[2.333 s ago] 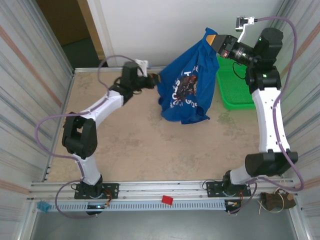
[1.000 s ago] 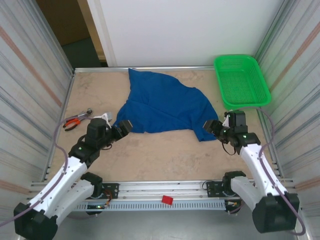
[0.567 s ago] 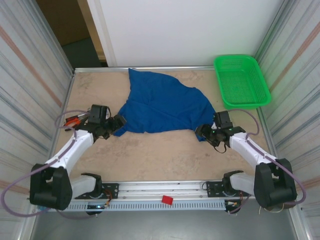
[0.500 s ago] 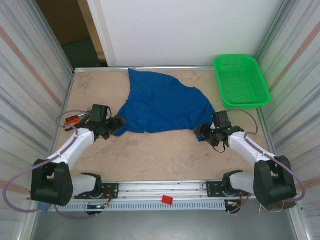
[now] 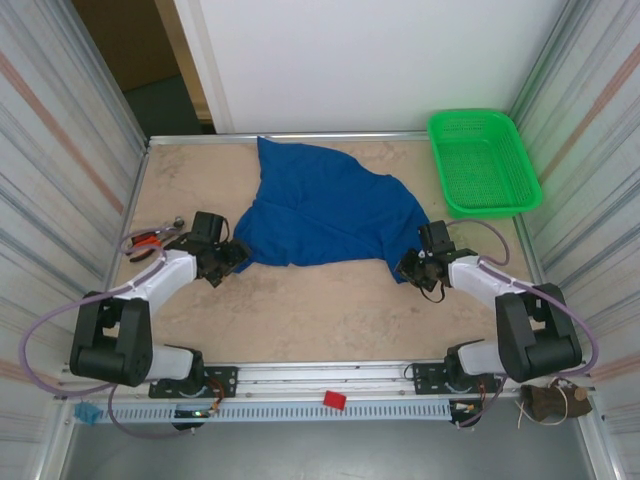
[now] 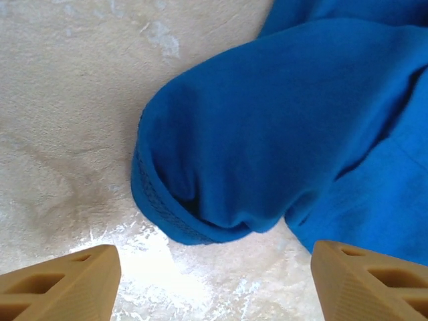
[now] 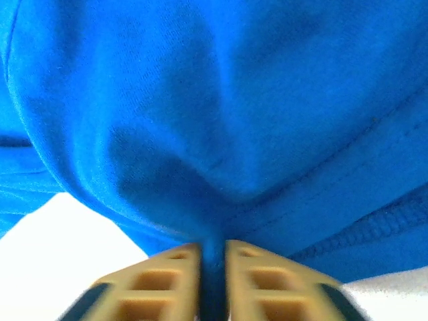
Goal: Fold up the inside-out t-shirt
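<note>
The royal-blue t-shirt (image 5: 325, 212) lies in a loose, rumpled spread on the far half of the table (image 5: 300, 310). A plain blue face is up, and we see no lettering on it. It is soft, light cloth with nothing stiff in it, so we judge it will sag from any point we lift and drag along the surface rather than slide as one piece. A pinch on a single layer could also slip out or bring a second layer along.

The stitched edges look like the surest places to hold. On the shirt's left corner a sleeve (image 6: 221, 154) ends in a rolled cuff with its stitching showing. On the right the doubled hem (image 7: 374, 227) runs just beside the grip.

Our right gripper (image 7: 212, 281) sits low at the shirt's near right corner, its jaws closed tight on a ridge of blue cloth that stands up between the fingers (image 7: 175, 277). In the overhead view the same right gripper (image 5: 408, 265) touches that corner.

Our left gripper (image 6: 214, 284) hovers with jaws wide, the cuff lying just ahead of its tips and not yet between them. From above, that left gripper (image 5: 230, 255) sits just beside the left corner.

Farther out, a green mesh basket (image 5: 485, 160) stands at the far right corner, well apart from the cloth. A pair of red-handled pliers (image 5: 147, 242) lies near the left arm, close enough that a sweep with the sleeve might catch it.
</note>
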You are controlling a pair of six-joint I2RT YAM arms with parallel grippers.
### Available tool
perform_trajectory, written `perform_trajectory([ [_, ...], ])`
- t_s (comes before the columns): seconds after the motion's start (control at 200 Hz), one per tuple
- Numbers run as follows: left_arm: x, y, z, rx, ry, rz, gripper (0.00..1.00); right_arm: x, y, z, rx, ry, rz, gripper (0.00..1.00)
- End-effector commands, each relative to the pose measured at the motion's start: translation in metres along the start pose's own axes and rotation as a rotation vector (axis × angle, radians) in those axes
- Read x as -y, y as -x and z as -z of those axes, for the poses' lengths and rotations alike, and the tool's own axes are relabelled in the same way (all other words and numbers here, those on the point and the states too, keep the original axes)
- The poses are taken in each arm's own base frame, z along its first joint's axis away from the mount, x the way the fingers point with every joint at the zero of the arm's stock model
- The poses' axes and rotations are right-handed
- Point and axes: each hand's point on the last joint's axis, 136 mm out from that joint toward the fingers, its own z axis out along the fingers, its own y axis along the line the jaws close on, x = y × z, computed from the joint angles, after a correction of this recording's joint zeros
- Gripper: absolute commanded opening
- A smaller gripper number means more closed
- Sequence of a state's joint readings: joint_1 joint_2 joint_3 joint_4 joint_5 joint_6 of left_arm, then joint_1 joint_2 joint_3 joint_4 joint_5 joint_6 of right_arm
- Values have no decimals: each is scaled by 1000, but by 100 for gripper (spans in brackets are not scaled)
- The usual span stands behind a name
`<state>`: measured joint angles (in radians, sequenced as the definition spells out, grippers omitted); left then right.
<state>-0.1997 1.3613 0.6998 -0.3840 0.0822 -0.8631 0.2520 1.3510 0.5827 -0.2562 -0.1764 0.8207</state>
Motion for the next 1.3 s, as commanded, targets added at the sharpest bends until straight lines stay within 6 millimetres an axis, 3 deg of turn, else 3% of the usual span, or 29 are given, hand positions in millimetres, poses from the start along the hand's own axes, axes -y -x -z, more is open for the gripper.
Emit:
perform_trajectory([
  [0.0, 0, 1, -6, 14, 21, 15, 73, -8, 8, 6, 34, 19, 16, 0],
  [0.115, -2, 0, -13, 19, 46, 27, 71, -14, 16, 24, 72, 46, 28, 0],
  [0.21, 0, 5, -19, 29, 51, 26, 61, -20, 27, 41, 99, 84, 26, 0],
  [0.351, 13, 27, -16, 48, 37, -30, 0, -25, 50, 76, 160, 150, 8, 0],
  [0.491, 24, 67, 17, 152, 38, -101, 0, -19, 83, 123, 275, 194, -34, 0],
  [0.641, 38, 102, 69, 269, -30, -127, 0, -7, 110, 172, 405, 231, -99, 0],
  [0.726, 44, 116, 98, 335, -49, -154, 0, 6, 122, 190, 466, 228, -144, 0],
  [0.822, 46, 124, 121, 380, -61, -174, 0, 16, 128, 197, 485, 216, -177, 0],
  [0.992, 43, 120, 144, 419, -102, -163, 0, 20, 126, 195, 498, 212, -195, 0],
  [1.237, 74, 132, 193, 540, -255, -205, 0, -2, 138, 211, 500, 297, -170, 0],
  [1.293, 79, 136, 194, 527, -265, -201, 0, -4, 140, 214, 508, 295, -169, 0],
])
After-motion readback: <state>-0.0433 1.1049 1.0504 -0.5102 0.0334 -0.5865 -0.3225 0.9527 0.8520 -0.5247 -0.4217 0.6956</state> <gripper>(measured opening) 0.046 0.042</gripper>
